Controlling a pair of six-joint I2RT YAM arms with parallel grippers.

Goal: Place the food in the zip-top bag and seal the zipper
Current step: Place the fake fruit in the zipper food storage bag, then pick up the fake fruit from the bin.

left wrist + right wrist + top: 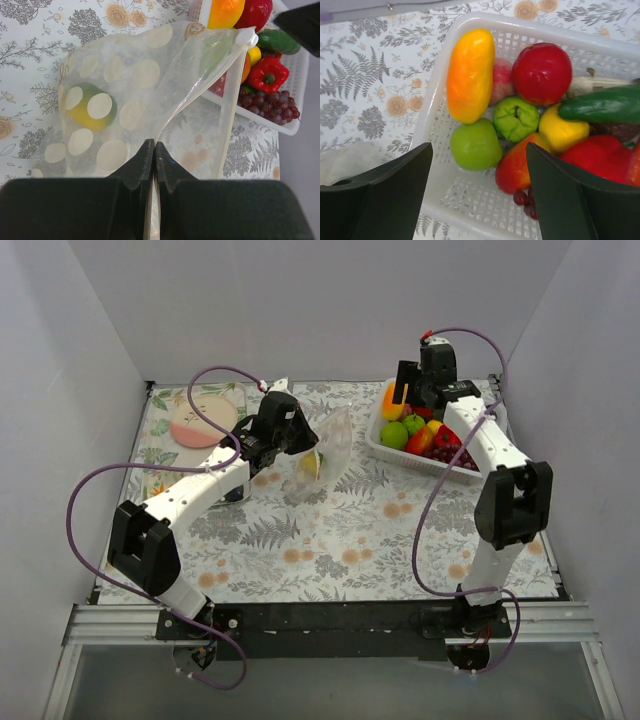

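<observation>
The clear polka-dot zip-top bag (pixel 328 452) hangs lifted above the table's middle. My left gripper (pixel 154 146) is shut on the bag's edge; the bag (pixel 135 75) spreads out below it. One yellow-green fruit (pixel 90 106) lies inside. The zipper strip (pixel 229 115) runs down the bag's right side, with a white slider (pixel 246 36) at its top. My right gripper (pixel 479 146) is open and empty, hovering over the white basket (pixel 432 100), above a green apple (pixel 472 142). The basket also holds an orange-yellow fruit (pixel 470 75), a red apple (pixel 541 72) and several more pieces.
The basket (pixel 382 445) stands at the back right, close to the right wall. A pink plate (pixel 203 423) lies at the back left. White walls close in the table on three sides. Floral cloth covers the table (pixel 340 550).
</observation>
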